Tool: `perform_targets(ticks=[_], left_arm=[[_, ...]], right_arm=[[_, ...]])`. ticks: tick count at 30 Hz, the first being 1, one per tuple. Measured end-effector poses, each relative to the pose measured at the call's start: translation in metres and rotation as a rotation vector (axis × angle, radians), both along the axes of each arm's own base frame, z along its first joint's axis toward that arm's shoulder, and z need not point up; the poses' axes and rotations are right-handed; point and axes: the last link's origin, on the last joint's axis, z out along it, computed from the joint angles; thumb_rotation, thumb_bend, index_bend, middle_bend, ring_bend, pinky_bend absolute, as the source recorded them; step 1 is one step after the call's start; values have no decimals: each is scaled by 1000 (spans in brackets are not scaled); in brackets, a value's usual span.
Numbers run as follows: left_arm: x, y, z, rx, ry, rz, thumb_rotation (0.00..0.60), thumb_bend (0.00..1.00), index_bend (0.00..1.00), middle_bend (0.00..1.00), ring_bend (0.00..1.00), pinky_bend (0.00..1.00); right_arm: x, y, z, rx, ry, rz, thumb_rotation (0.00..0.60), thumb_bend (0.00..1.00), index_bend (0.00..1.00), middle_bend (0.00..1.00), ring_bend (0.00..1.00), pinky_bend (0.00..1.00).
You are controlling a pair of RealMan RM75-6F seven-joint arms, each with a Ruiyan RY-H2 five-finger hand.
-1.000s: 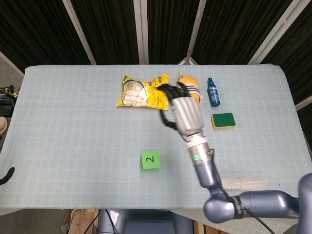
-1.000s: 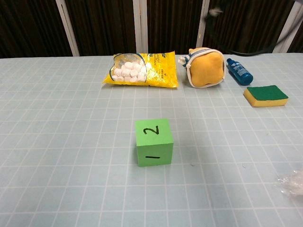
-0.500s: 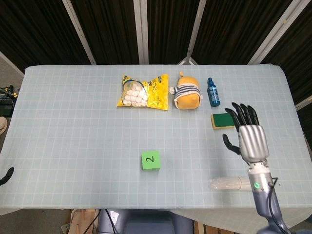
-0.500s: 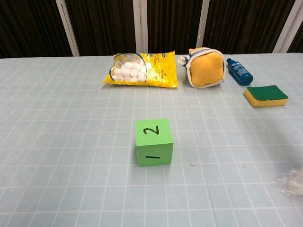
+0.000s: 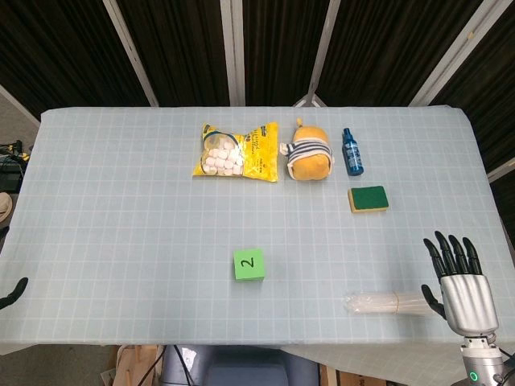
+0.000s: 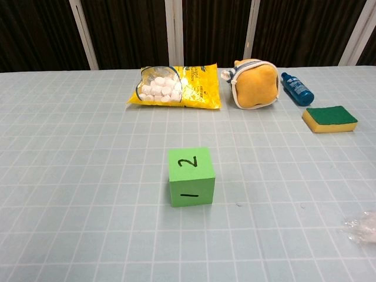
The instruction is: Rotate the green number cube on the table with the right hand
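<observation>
The green number cube (image 5: 249, 264) sits alone on the table's front middle. Its top face reads 2 and, in the chest view, the cube (image 6: 191, 176) shows a 1 on its front face. My right hand (image 5: 460, 281) is far to the cube's right, at the front right corner of the table. Its fingers are spread and point away from me, holding nothing. Only a dark tip of my left hand (image 5: 10, 292) shows at the left edge, off the table. The chest view shows neither hand.
Along the back lie a yellow bag of white balls (image 5: 236, 151), a yellow striped plush pouch (image 5: 308, 159) and a blue bottle (image 5: 352, 152). A green sponge (image 5: 368, 198) lies right of centre. A clear packet of sticks (image 5: 390, 302) lies just left of my right hand.
My right hand has swung from above the table's middle out to the right and back to the front right corner. The cube has not moved.
</observation>
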Motion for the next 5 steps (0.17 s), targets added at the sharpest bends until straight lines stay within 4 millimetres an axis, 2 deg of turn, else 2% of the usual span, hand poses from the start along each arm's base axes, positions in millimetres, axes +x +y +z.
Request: perform_targets(ticks=[5], left_arm=[[0, -1, 0, -2, 9, -9, 600, 361, 49, 0, 0, 0]], right_arm=[[0, 3, 2, 22, -10, -24, 600, 305, 106, 58, 0, 0]])
